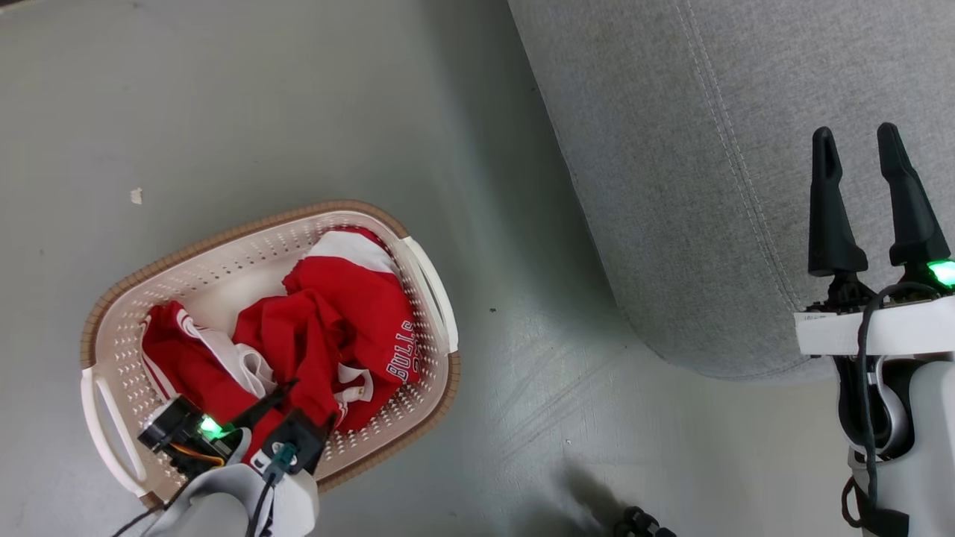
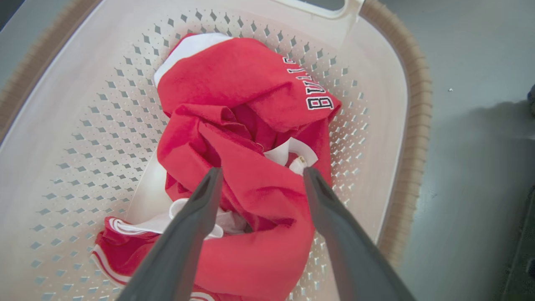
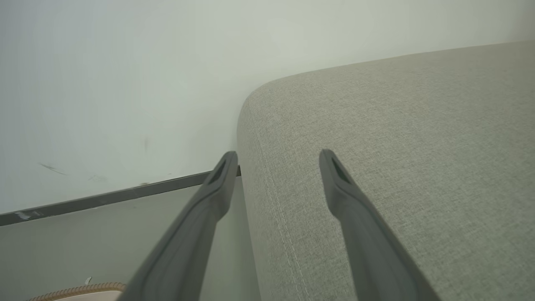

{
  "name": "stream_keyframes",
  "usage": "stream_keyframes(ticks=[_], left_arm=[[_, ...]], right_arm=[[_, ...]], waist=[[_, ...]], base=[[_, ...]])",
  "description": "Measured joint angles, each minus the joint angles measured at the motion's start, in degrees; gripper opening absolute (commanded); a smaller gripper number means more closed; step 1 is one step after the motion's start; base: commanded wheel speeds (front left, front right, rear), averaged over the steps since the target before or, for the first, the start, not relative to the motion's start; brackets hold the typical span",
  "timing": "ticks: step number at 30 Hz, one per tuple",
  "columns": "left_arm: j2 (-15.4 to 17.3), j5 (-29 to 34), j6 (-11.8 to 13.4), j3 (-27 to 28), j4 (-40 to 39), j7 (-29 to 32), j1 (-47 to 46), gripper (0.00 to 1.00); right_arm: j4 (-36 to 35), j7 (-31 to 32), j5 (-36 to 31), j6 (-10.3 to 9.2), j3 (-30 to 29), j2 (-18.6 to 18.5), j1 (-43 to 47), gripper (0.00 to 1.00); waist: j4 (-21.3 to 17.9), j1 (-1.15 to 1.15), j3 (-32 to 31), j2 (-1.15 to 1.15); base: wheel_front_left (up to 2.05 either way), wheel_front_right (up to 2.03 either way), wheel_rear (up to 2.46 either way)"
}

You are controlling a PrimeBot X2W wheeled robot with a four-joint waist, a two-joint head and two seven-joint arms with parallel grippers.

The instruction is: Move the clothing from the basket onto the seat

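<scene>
picking stage: left gripper [image 2: 261, 173] spread wide astride a raised fold of the clothing [image 2: 234, 83], heaped in the basket [image 2: 75, 125] right beneath. next, likely: pinch shut, lift clear, swing toward the seat [image 1: 671, 149] under the spread right gripper [image 1: 854, 134].

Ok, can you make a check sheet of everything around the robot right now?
Surface: grey floor, lightly scuffed.
Job's things: red clothes all in the basket; no clothes seen on the seat.
Clutter: small pale scrap on the floor.
Grippers: left gripper open, fingers either side of a clothes fold; right gripper open over the seat's edge.
Cables: black cable at the right wrist; orange wires at the left.
Surroundings: pale wall, dark skirting.
</scene>
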Motion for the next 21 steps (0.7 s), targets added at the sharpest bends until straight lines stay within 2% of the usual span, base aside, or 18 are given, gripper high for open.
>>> stream_keyframes(ticks=[5,15,21], left_arm=[[0.9,0.6,0.1,0.0,1.9,0.0,-1.6,1.00],[1.5,1.6,2.9,0.8,5.1,0.3,-3.5,1.00],[1.5,1.5,3.4,1.5,7.0,1.2,-4.4,1.00]], right_arm=[[0.0,0.0,0.9,0.00,0.4,0.0,-1.1,1.00],[0.3,0.0,2.2,0.00,0.8,0.0,-3.2,1.00],[0.5,0.0,2.6,0.00,1.5,0.0,-4.2,1.00]], waist=[[-0.9,0.00,1.8,0.00],[-2.4,0.00,4.7,0.00],[-3.1,0.00,6.0,0.00]], base=[[0.00,0.00,0.00],[0.00,0.00,0.00],[0.00,0.00,0.00]])
